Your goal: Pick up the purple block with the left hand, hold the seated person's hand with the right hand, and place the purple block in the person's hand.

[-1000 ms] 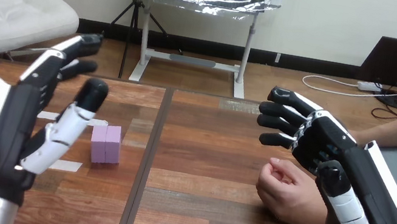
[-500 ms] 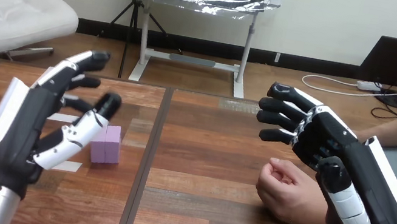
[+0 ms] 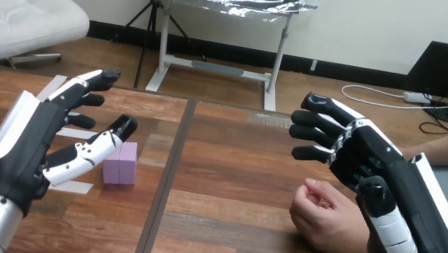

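**A:** While the black-and-white left hand [image 3: 32, 134] is hovering with its fingers spread apart and gripping nothing, where is the small matte purple block [image 3: 120, 162] sitting?

**B:** It is sitting on the brown wooden tabletop [image 3: 222, 238], not yet taken. The left hand is hanging just left of the block, with its thumb tip showing right over the block's top edge. I am judging that it is not touching.

**A:** How is it going to handle?

**B:** I am guessing light and stiff, perhaps foam or painted wood, with flat faces that are not slippery and a line running down its middle. A pinch across two opposite side faces, thumb against fingers, is looking best. It is looking unlikely to break.

**A:** What is lying around it?

**B:** Flat white tape strips [image 3: 82, 186] are lying just left of the block, too thin to be blocking anything. A dark seam [image 3: 167, 165] is running just right of the block. Well to the right of the block, the person's hand [image 3: 327, 218] is resting on the tabletop, loosely curled, so it is offering no open palm yet. Farther right of the block, the black-and-white right hand [image 3: 397, 192] is hovering over and beside the person's hand, fingers loosely bent and clasping nothing. I cannot tell whether the two are touching.
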`<state>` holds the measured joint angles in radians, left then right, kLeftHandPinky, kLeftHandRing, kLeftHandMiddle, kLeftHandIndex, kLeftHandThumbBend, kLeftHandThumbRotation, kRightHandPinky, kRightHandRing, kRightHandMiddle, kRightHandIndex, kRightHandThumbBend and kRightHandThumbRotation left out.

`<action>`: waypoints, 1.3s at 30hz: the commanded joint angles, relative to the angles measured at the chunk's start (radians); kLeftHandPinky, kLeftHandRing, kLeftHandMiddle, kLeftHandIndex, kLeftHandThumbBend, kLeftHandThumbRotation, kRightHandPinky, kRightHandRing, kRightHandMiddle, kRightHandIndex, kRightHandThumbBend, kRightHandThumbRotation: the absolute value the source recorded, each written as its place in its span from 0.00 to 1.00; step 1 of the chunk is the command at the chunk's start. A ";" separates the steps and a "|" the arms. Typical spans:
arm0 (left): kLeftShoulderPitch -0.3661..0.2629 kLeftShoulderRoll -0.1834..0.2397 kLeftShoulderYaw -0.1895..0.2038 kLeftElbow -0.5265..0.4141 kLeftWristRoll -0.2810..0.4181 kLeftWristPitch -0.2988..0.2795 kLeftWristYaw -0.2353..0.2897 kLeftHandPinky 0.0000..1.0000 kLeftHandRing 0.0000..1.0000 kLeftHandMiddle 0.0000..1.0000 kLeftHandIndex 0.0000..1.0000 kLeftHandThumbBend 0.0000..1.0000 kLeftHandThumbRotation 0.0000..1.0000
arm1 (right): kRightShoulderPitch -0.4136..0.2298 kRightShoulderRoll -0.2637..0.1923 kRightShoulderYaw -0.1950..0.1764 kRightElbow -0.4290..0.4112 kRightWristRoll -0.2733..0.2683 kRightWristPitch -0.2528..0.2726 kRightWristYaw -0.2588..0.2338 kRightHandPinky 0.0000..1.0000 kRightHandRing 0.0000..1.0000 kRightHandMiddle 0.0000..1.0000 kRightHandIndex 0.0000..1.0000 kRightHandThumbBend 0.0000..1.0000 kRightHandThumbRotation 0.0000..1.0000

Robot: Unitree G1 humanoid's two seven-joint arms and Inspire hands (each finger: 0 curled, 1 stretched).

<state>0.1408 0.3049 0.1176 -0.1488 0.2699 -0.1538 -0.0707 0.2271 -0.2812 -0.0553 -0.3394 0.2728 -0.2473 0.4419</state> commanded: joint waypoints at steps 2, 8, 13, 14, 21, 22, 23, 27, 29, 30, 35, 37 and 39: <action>-0.111 0.036 -0.018 0.052 0.029 0.034 -0.008 0.79 0.86 0.88 0.85 0.57 0.63 | -0.069 -0.002 -0.024 0.010 0.000 -0.028 -0.005 0.72 0.79 0.80 0.83 1.00 0.84; -0.150 0.055 -0.032 0.100 0.069 0.062 -0.009 0.88 0.86 0.88 0.86 0.55 0.63 | -0.071 -0.003 -0.024 0.013 -0.003 -0.032 -0.006 0.72 0.79 0.80 0.83 1.00 0.84; -0.179 0.069 -0.046 0.141 0.100 0.070 -0.001 0.91 0.85 0.87 0.85 0.55 0.61 | -0.074 -0.003 -0.024 0.012 -0.001 -0.033 -0.006 0.72 0.79 0.80 0.83 1.00 0.84; -0.188 0.074 -0.050 0.158 0.107 0.067 0.004 0.91 0.85 0.87 0.85 0.55 0.61 | -0.074 -0.003 -0.024 0.013 0.000 -0.033 -0.005 0.72 0.79 0.80 0.83 1.00 0.84; -0.232 0.091 -0.066 0.227 0.140 0.067 0.014 0.92 0.83 0.87 0.85 0.55 0.59 | -0.076 -0.004 -0.024 0.013 0.002 -0.032 -0.004 0.72 0.79 0.80 0.83 1.00 0.84; -0.236 0.092 -0.068 0.234 0.143 0.066 0.016 0.92 0.83 0.87 0.85 0.55 0.59 | -0.076 -0.004 -0.025 0.013 0.003 -0.032 -0.004 0.71 0.79 0.80 0.83 1.00 0.84; -0.244 0.094 -0.070 0.247 0.144 0.065 0.017 0.92 0.83 0.87 0.85 0.56 0.59 | -0.076 -0.003 -0.025 0.013 0.003 -0.032 -0.004 0.71 0.79 0.80 0.83 1.00 0.84; -0.264 0.099 -0.075 0.277 0.147 0.062 0.019 0.93 0.83 0.87 0.85 0.55 0.57 | -0.076 -0.003 -0.025 0.012 0.005 -0.031 -0.005 0.71 0.79 0.80 0.83 1.00 0.84; -0.275 0.104 -0.082 0.292 0.155 0.061 0.023 0.94 0.83 0.88 0.84 0.55 0.56 | -0.076 -0.003 -0.025 0.010 0.005 -0.028 -0.005 0.71 0.79 0.80 0.83 1.00 0.84; -0.279 0.107 -0.085 0.299 0.160 0.060 0.026 0.94 0.83 0.88 0.84 0.54 0.55 | -0.075 -0.004 -0.025 0.009 0.005 -0.027 -0.005 0.71 0.79 0.80 0.83 1.00 0.84; -0.306 0.122 -0.102 0.338 0.191 0.060 0.034 0.95 0.82 0.88 0.84 0.55 0.54 | -0.076 -0.002 -0.025 0.012 -0.002 -0.034 -0.008 0.71 0.78 0.79 0.83 1.00 0.84; -0.315 0.126 -0.106 0.351 0.197 0.057 0.034 0.95 0.82 0.88 0.84 0.54 0.55 | -0.076 -0.001 -0.025 0.012 -0.001 -0.035 -0.007 0.71 0.78 0.79 0.83 1.00 0.84; -0.328 0.135 -0.117 0.373 0.212 0.050 0.036 0.95 0.82 0.88 0.84 0.54 0.56 | -0.076 -0.003 -0.025 0.012 0.003 -0.033 -0.005 0.71 0.78 0.80 0.83 1.00 0.84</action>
<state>-0.0850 0.3986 0.0267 0.1872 0.4523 -0.0820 -0.0533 0.2124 -0.2813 -0.0556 -0.3282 0.2719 -0.2547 0.4420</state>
